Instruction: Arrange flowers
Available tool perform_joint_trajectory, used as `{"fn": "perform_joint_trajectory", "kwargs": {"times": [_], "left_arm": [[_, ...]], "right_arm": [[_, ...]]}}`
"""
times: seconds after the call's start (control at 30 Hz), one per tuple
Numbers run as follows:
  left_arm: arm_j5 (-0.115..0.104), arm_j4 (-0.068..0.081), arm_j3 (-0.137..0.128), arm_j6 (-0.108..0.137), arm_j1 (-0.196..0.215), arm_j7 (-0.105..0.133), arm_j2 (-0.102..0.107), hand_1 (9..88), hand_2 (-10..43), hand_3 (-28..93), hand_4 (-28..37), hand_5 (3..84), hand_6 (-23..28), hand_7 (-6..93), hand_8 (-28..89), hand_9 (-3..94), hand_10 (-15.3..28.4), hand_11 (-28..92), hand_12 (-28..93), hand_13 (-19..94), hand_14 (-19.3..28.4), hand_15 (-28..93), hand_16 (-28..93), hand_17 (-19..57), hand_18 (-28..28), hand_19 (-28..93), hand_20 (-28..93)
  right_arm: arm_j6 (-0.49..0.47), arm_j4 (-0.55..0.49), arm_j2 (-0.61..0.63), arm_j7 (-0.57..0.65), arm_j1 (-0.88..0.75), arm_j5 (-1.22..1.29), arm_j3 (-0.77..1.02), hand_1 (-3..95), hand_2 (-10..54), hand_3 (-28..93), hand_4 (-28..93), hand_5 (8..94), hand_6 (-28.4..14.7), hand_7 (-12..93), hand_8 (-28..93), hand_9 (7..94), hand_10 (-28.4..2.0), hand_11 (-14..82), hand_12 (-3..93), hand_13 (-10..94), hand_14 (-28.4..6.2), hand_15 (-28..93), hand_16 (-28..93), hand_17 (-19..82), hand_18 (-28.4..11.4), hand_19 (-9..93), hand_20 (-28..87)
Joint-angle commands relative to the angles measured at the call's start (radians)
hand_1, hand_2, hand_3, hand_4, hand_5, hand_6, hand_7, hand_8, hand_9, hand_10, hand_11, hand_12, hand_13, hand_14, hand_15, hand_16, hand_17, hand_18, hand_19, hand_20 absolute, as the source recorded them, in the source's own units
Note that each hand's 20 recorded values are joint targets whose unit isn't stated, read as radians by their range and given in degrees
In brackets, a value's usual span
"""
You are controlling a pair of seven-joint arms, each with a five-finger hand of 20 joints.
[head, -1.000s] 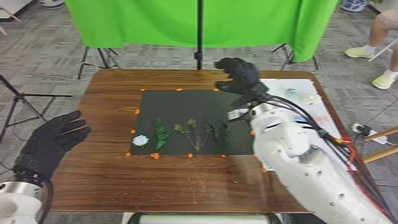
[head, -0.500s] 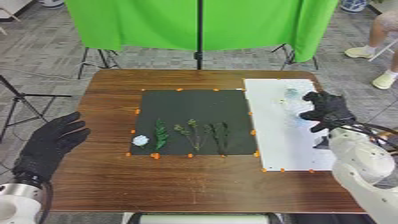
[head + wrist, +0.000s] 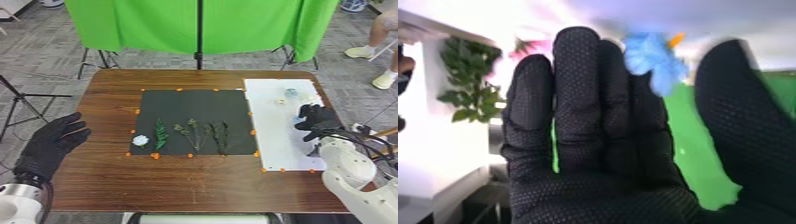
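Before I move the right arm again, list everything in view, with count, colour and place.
White flower: one, white, black mat's near left corner
Leafy sprig: one, green, right of that flower
Thin sprigs: several, green to brownish, farther right
Small blossoms: a few, pale, white board's far part
Blue flower: one, by the right hand's fingers
Mat: one, black, mid-table
Board: one, white, table's right
Tape marks: many, orange, round both
Table: one, brown
Cloth: green, behind
Stands: several, black, behind and left
Left hand: one, black, table's left
Right hand: one, black, over the board
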Motion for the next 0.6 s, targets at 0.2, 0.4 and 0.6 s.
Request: {"fn": "perform_joint_trajectory", "kwargs": {"times": [0.2, 0.4, 0.6], "left_arm": [[0.004, -0.006, -0.002, 0.005, 0.013, -0.013, -0.023, 32.5, 2.6, 73, -28.3, 38.3, 4.9, 33.4, -17, 36.0, 15.1, 37, 10, 30, 17.5, 51, -8, -5.0, 23.0, 63, -4], [0.003, -0.007, 0.001, 0.010, 0.013, -0.013, -0.021, 32.6, 2.7, 72, -28.3, 38.3, 5.0, 33.5, -16, 36.0, 15.1, 37, 10, 30, 17.5, 51, -8, -5.0, 23.0, 63, -4], [0.005, -0.004, 0.013, 0.008, 0.007, -0.016, -0.022, 32.6, 2.7, 72, -28.3, 38.3, 5.0, 33.5, -17, 36.0, 15.2, 37, 10, 30, 17.6, 51, -8, -5.0, 23.0, 63, -4]], "right_arm": [[0.089, -0.026, -0.055, -0.151, 0.065, -0.005, -0.034, 49.4, -9.5, 85, -28, 71.9, -1.3, 51, -12, 89.3, -3.3, 21.1, 46.6, 85, -3.6, 51, 28, 41, -17.6, 84, 39], [0.231, -0.039, -0.155, -0.205, 0.268, -0.011, -0.201, 49.5, -9.5, 85, -28, 72.4, -1.6, 51, -12, 89.7, -3.4, 20.6, 47.3, 85, -3.6, 51, 28, 41, -17.8, 84, 40], [0.180, 0.047, -0.342, -0.291, 0.503, -0.005, -0.414, 49.7, -9.5, 85, -28, 71.7, -1.7, 51, -12, 89.1, -3.4, 20.7, 48.0, 84, -3.4, 51, 29, 41, -17.6, 84, 40]]}}
